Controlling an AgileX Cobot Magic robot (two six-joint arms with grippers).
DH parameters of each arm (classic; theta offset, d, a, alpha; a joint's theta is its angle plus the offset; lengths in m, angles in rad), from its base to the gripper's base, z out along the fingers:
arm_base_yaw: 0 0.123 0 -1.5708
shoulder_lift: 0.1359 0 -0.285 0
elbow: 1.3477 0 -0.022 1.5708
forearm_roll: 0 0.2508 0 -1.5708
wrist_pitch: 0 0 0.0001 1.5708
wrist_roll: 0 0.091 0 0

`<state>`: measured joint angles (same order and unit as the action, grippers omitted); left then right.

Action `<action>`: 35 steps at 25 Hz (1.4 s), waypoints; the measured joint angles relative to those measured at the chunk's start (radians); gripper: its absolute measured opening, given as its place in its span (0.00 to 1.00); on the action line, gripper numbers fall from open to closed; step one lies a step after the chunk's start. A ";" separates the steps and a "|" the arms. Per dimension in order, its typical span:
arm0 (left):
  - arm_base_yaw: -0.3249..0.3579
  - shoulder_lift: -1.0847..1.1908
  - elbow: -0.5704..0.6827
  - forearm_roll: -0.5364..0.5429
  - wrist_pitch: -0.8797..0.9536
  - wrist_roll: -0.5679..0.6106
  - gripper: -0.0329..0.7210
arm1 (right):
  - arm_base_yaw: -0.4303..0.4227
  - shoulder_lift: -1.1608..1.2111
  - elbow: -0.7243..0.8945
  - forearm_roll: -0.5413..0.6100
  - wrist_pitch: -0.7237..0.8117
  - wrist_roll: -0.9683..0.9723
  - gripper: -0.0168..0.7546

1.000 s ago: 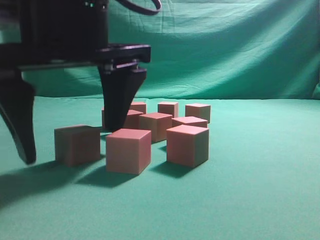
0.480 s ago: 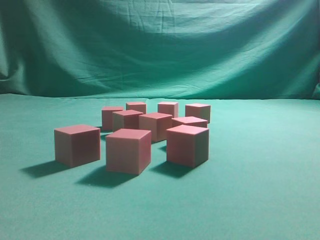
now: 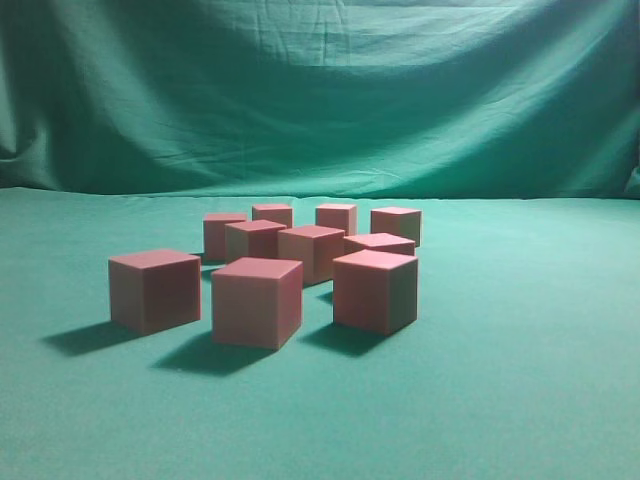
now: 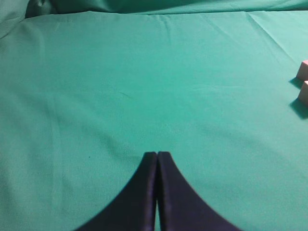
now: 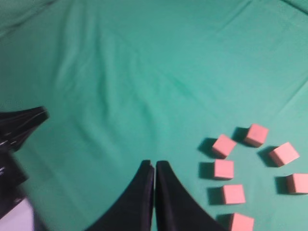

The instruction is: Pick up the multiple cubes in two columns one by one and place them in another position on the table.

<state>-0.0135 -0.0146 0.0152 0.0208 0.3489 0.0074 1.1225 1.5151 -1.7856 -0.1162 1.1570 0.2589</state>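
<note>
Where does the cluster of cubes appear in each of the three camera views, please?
Exterior view: cubes grouped at centre, slightly left, on the table.
Left wrist view: only two cubes cut off at the right edge.
Right wrist view: cubes at lower right, right of the shut right gripper.
Shared landmark: the green table cloth.

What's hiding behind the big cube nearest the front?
Behind the front cube stand more cubes on the table; their lower parts are covered, so any hidden extras can't be ruled out.
</note>
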 joint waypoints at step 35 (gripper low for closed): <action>0.000 0.000 0.000 0.000 0.000 0.000 0.04 | -0.289 -0.725 0.727 -0.013 -0.250 -0.220 0.02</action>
<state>-0.0135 -0.0146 0.0152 0.0208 0.3489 0.0074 0.8332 0.7906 -1.0588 -0.1291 0.9072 0.0385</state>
